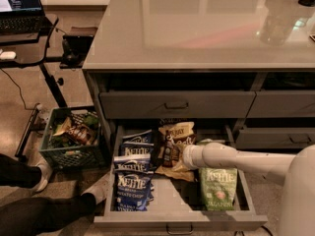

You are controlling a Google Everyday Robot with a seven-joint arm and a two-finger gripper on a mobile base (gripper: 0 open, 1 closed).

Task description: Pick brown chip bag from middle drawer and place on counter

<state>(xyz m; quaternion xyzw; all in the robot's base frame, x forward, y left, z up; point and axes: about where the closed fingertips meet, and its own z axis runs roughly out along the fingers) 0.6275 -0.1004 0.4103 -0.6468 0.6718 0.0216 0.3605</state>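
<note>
Camera view, end effector (173, 155) at brown chip bag (178, 132)

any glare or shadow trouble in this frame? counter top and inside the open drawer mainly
Camera view: the counter carries broad glare, with pale reflections and a pinkish streak. Camera view: the middle drawer is dimmer, and its back end is shadowed under the counter. Camera view: the gripper reads as a pale shape over the brown chip bag and stands out against it.

Gripper mostly hidden
The gripper (172, 155) sits over the brown bag (178, 131) in the drawer (179, 221); the arm (231, 159) masks the bag's middle.
</note>
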